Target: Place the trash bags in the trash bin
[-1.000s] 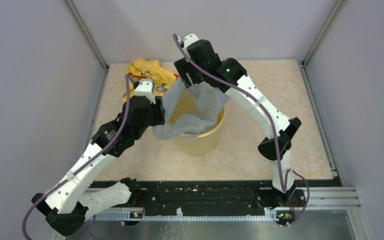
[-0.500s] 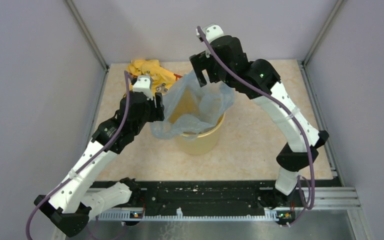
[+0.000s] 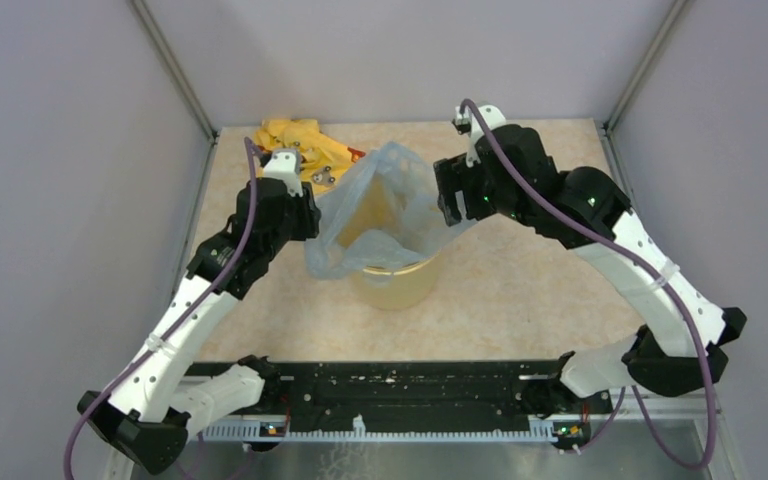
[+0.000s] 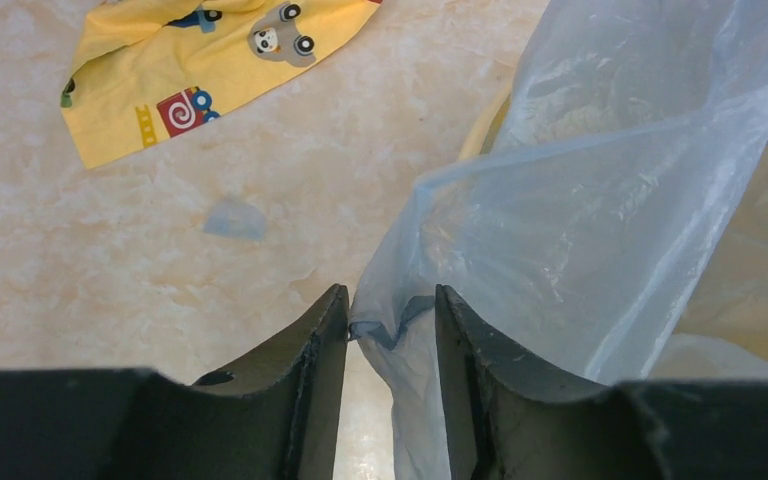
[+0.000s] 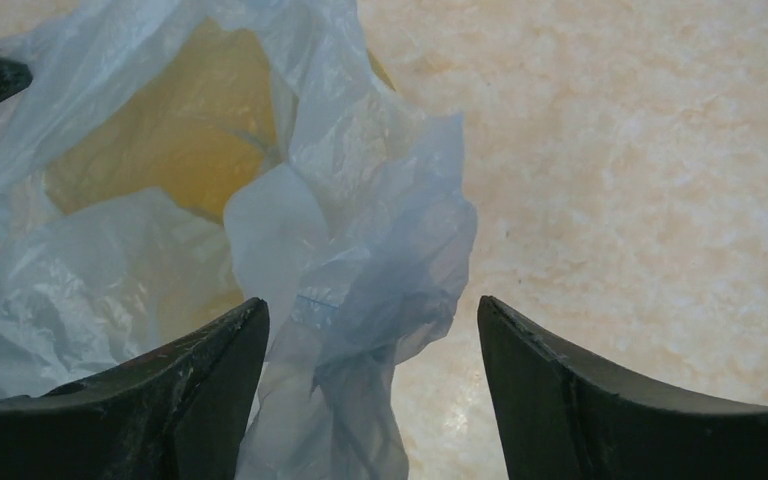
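The trash bag (image 3: 380,200), a thin pale blue film, stands crumpled over the mouth of the pale yellow trash bin (image 3: 395,285) and droops over its left rim. My left gripper (image 3: 307,215) is at the bag's left edge. In the left wrist view its jaws (image 4: 390,300) stand partly apart, with the folded bag edge (image 4: 580,220) lying loose in the gap. My right gripper (image 3: 450,205) is at the bag's right side. Its jaws (image 5: 372,315) are wide open around a hanging fold of the bag (image 5: 360,230), not pinching it.
A yellow cloth (image 3: 295,140) with red and grey prints lies at the back left, just behind my left gripper. A small blue scrap (image 4: 233,218) lies on the table near it. Grey walls close the table at the left, back and right.
My right arm swung from behind the bin round to its right side and rose a little. The bag's back edge now stands higher. My left gripper's jaws widened, then narrowed.
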Controlling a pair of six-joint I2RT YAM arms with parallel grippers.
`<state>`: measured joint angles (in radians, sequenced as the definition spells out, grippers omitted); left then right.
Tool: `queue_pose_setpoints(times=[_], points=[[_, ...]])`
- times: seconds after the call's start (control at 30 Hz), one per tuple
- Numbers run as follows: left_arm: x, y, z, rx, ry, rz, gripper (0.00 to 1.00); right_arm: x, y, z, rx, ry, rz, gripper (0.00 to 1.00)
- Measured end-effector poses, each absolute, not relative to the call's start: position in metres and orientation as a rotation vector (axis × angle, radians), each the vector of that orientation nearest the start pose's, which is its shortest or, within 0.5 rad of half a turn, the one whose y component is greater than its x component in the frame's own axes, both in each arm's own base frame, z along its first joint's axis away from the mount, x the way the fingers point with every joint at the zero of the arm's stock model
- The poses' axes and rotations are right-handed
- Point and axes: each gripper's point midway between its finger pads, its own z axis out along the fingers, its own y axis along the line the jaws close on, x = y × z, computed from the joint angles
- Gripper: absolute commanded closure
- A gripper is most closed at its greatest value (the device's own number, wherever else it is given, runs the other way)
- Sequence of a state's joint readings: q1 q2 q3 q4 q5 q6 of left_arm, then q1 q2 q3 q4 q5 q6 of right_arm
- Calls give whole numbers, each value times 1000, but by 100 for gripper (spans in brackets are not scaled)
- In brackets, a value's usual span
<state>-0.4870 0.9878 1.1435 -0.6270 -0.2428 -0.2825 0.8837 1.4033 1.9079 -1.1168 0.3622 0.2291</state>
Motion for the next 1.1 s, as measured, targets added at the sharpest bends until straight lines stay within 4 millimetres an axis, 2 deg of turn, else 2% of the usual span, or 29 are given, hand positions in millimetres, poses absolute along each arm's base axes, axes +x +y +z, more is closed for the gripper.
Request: queue_pose_setpoints(times=[0.13, 0.2, 0.3, 0.53, 0.73, 0.93, 1.1], points=[[290, -120, 279, 54, 2048, -260, 87, 241, 220, 363, -461, 2113, 310, 60], [291, -121, 277, 56, 2053, -268, 98, 237, 218, 356, -440, 2126, 322, 69], [292, -122, 272, 52, 2059, -272, 100, 234, 213, 341, -410, 2151, 314, 79], [295, -118, 246, 16, 2102, -257, 100, 236, 193, 282, -330, 2224, 184, 87], [303, -110, 226, -71, 2112, -227, 100, 257, 173, 241, -204, 2223, 110, 90], [318, -110, 215, -130, 2109, -231, 100, 278, 166, 215, -116, 2189, 117, 89], [324, -110, 187, -171, 2165, -221, 100, 291, 173, 200, -90, 2160, 161, 88]])
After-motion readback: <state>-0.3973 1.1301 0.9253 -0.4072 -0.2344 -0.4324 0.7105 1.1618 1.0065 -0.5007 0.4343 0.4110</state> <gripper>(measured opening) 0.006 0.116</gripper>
